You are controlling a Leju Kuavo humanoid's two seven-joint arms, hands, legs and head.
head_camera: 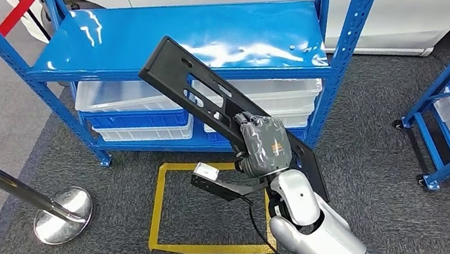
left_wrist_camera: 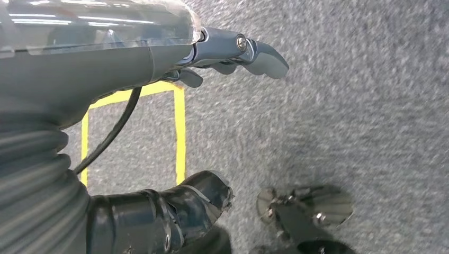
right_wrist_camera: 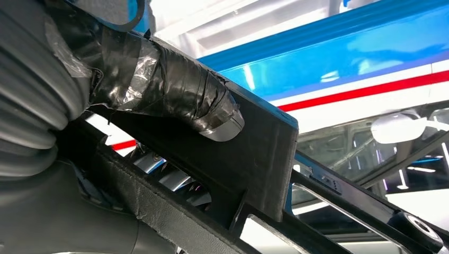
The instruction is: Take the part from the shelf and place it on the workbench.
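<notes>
- Black tape wraps my right thumb (right_wrist_camera: 174, 90), which presses flat on the face of the part (head_camera: 205, 96); the darker fingers curl round behind the plate, so the right hand (head_camera: 263, 145) is clamped on it.
- Part: a long black slotted plate, held just below its middle. It tilts up and away from the hand, upper end over the front edge of the shelf (head_camera: 196, 38) top board, apparently clear of the board rather than resting on it.
- Left hand (left_wrist_camera: 233, 53) hangs low over the grey carpet (left_wrist_camera: 344, 106), near the yellow floor marking (head_camera: 160, 202) in front of the shelf. Fingers extended and apart, nothing in them.
- Below the shelf's top board sit white and blue bins (head_camera: 133, 110). A chrome stanchion (head_camera: 55, 214) stands on the floor, well to the side of the shelf.
- Stage, my judgement: part lifted off the shelf, carry to the workbench not yet begun. Workbench not visible from here.
- Risk 1: grip sits a little off the plate's middle, so the long free end levers on the fingers; a quick swing could rotate it in the grasp or slip it out.
- Risk 2: the raised end is close to the shelf board and blue upright; turning before backing off could clip them.
- Risk 3: the plate's lower end reaches down past my forearm and may snag on the arm or its cable.
</notes>
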